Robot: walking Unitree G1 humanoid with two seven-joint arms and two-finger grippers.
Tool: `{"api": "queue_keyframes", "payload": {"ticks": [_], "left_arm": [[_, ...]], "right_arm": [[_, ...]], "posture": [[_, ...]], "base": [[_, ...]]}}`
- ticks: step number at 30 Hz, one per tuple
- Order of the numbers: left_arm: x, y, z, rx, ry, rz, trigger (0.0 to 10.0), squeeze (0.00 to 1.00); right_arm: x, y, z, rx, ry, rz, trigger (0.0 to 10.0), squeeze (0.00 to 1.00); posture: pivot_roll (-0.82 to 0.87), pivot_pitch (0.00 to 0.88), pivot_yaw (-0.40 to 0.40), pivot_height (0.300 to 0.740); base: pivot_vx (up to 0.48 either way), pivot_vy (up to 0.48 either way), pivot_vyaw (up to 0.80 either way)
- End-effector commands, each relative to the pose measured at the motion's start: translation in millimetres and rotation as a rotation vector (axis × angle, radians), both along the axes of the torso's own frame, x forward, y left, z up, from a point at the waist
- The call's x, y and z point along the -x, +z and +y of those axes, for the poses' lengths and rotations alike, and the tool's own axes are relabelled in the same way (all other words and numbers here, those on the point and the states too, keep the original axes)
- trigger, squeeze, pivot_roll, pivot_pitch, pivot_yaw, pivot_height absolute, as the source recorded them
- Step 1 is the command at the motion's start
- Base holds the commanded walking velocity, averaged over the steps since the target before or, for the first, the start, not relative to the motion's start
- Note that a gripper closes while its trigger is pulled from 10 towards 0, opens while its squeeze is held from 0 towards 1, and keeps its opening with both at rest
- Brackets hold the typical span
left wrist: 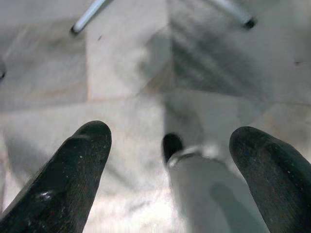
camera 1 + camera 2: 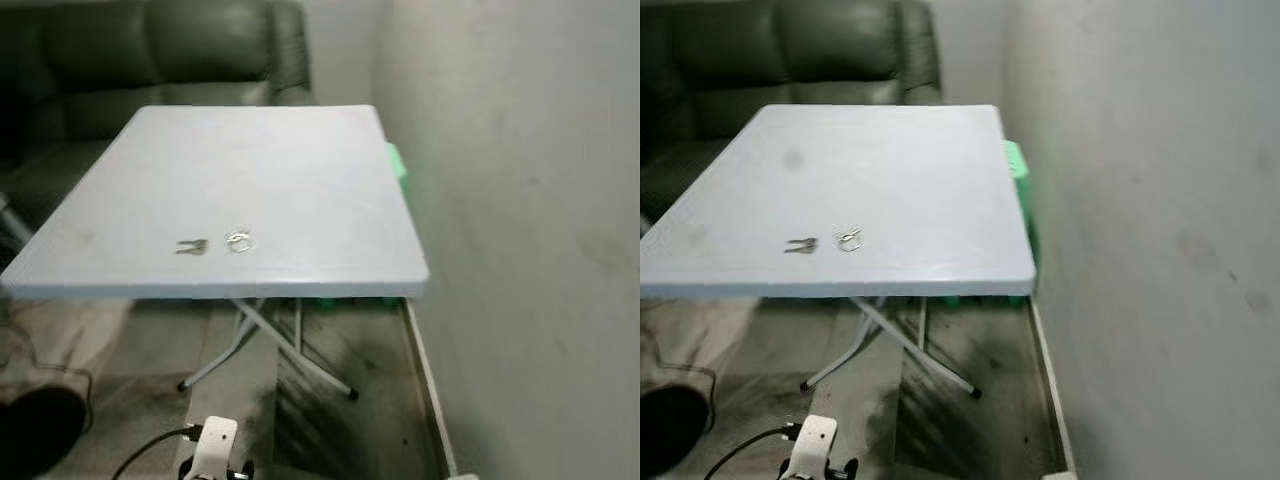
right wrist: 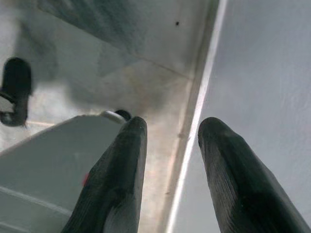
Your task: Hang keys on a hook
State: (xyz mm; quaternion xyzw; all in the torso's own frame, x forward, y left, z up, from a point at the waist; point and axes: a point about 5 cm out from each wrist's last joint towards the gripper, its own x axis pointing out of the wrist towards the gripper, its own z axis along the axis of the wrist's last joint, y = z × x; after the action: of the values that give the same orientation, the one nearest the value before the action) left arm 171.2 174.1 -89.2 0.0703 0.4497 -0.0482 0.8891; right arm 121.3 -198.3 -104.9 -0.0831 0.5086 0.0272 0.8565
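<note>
**Keys lying ahead of and above both idle hands**

Left eye view is showing the keys (image 2: 190, 246) lying flat on the bench (image 2: 300, 180), close to its near edge, with a key ring (image 2: 239, 241) just beside them on the wall side. Their long axis is running along that near edge. Both hands are hanging below bench level, pointing at the floor: the left hand (image 1: 170, 160) with fingers spread wide and empty, the right hand (image 3: 170, 160) with fingers apart and empty, near the wall (image 3: 262, 63). Sitting left of the bench's middle, the keys are probably lying closer to the left arm. No hook is discernible.
</note>
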Motion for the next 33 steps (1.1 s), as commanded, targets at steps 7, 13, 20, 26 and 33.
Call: {"api": "queue_keyframes", "payload": {"ticks": [7, 13, 20, 26, 33], "left_arm": [[-2.0, 1.1, 3.2, -0.008, 0.009, -0.005, 10.0, 0.0], [-2.7, 1.5, 3.6, -0.005, 0.018, -0.01, 10.0, 0.0], [-2.4, 1.4, 3.9, -0.008, 0.012, -0.008, 10.0, 0.0], [-2.1, 1.3, 4.0, -0.007, 0.011, -0.007, 10.0, 0.0], [-3.1, 1.8, 3.6, -0.008, 0.007, -0.012, 10.0, 0.0]], "right_arm": [[-2.1, 0.1, 5.0, -0.016, -0.016, -0.011, 10.0, 0.0], [-1.9, -0.2, 5.4, -0.017, -0.02, -0.007, 10.0, 0.0], [-0.5, -0.8, 6.1, -0.02, -0.02, 0.001, 10.0, 0.0], [2.3, -1.5, 4.9, -0.017, -0.016, 0.01, 10.0, 0.0], [4.3, -2.0, 4.3, -0.013, -0.01, 0.015, 10.0, 0.0]], "posture": [[-0.02, 0.0, -0.013, 0.74], [-0.02, 0.0, -0.013, 0.74], [-0.03, 0.0, -0.012, 0.74], [-0.03, 0.0, -0.014, 0.74], [-0.02, 0.0, -0.02, 0.74]], "base": [[0.0, 0.0, 0.0], [0.0, 0.299, 0.0], [0.0, 0.467, 0.0], [0.0, 0.472, 0.0], [0.0, 0.472, 0.0]]}}
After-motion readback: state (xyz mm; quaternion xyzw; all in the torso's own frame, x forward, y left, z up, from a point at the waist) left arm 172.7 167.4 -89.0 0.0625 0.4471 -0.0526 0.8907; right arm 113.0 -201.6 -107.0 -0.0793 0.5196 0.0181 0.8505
